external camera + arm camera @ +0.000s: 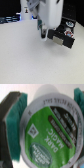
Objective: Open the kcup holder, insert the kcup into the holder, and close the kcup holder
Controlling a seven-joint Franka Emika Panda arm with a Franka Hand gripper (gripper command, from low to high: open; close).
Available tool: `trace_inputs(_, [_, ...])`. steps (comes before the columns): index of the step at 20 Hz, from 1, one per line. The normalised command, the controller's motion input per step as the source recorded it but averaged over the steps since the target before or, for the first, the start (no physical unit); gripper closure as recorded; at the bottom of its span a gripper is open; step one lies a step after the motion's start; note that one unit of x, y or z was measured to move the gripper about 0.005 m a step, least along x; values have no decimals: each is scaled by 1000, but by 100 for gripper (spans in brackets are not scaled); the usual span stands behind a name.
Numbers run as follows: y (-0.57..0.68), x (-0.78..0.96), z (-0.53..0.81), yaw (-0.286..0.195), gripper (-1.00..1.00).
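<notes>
In the wrist view the kcup (47, 131) fills most of the picture, a white-rimmed pod with a green lid and white print. A teal-padded finger (11, 114) presses against its rim on one side, and the other finger barely shows at the picture's corner. My gripper (42, 33) is shut on the kcup and hangs just above the table. Right beside it, toward the exterior view's right, stands the black kcup holder (63, 36) with pale patches on its front. Blur hides whether its drawer is open. The kcup itself is mostly hidden by the gripper in the exterior view.
The white table (30, 60) stretches toward the camera. Dark and blue clutter (9, 20) lies along the far edge at the exterior view's left, with a tall white object (25, 12) behind the arm.
</notes>
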Motion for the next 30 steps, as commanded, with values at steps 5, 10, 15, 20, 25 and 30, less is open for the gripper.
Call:
trace_inputs(5, [597,151,603,33,100])
trace_inputs(10, [658,187,387,13,100])
trace_inputs(15, [659,162,161,18,100])
trace_inputs(20, [628,109,16,27,100])
trace_inputs(25, [536,4,-7,44,100])
trace_inputs(30, [463,-142,-27,88,100])
